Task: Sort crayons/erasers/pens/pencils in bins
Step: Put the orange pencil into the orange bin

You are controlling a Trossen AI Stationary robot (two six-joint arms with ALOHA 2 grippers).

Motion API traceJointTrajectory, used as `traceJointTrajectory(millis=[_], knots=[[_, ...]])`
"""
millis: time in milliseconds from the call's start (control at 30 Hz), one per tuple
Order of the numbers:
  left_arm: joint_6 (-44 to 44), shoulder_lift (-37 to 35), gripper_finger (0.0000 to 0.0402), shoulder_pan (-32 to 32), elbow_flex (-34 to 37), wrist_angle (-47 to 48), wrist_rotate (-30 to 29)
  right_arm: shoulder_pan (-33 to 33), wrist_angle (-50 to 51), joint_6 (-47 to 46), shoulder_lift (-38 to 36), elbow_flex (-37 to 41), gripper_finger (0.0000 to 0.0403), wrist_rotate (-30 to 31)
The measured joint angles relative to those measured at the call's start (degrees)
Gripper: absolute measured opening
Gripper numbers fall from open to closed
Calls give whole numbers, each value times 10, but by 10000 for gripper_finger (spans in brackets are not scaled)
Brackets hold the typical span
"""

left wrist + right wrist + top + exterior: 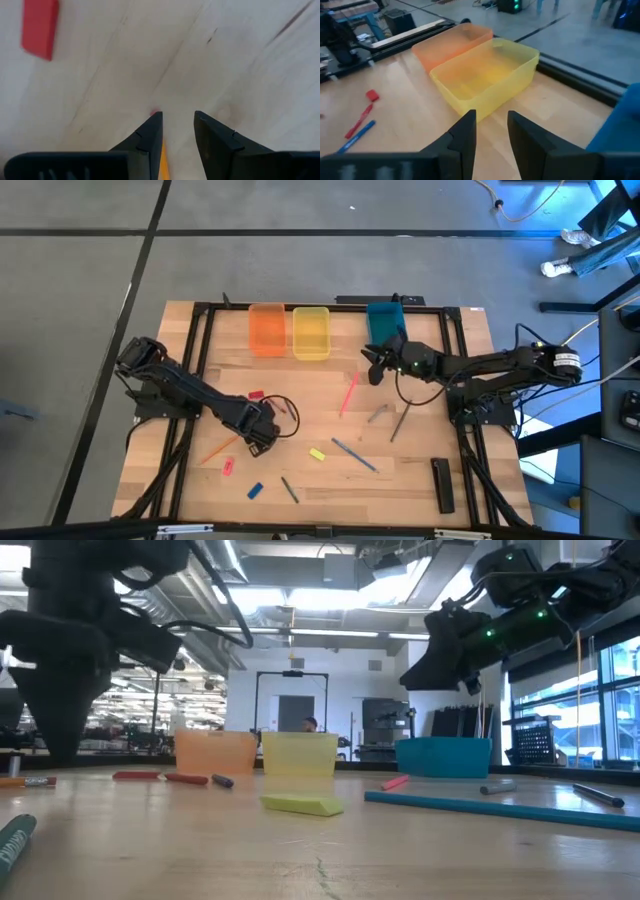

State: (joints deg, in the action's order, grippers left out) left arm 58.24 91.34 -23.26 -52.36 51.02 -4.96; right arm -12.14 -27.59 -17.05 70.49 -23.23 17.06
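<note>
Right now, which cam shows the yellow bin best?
Right wrist view: the yellow bin is mid-frame, its inside visible, beside the orange bin. High view shows it small from above. Low view shows only its side wall. Left wrist view misses it.

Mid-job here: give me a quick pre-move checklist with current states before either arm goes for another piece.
1. Left gripper empty, jaws apart, low over the table: ok.
2. Right gripper empty, jaws apart, near the teal bin: ok.
3. Orange bin and yellow bin upright, side by side: ok.
4. Erasers unsorted: yellow eraser, blue eraser on the table: not ok.
5. Teal bin contents: cannot tell.
</note>
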Motion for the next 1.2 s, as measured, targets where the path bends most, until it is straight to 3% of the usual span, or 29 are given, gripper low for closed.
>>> traceJointTrajectory(millis=[267,433,700,967,1200], knots=[[34,-79,106,-16,0,14,-77,7,5,-9,4,0,116,-22],[47,-102,129,-34,5,13,-99,20,5,-9,4,0,116,-21],[125,-101,172,-67,58,13,-20,36,16,-8,4,0,116,-21],[179,-101,166,-100,120,-55,17,38,34,-8,4,0,116,-22],[219,-101,149,-111,156,-60,28,41,38,-6,4,0,116,-26]])
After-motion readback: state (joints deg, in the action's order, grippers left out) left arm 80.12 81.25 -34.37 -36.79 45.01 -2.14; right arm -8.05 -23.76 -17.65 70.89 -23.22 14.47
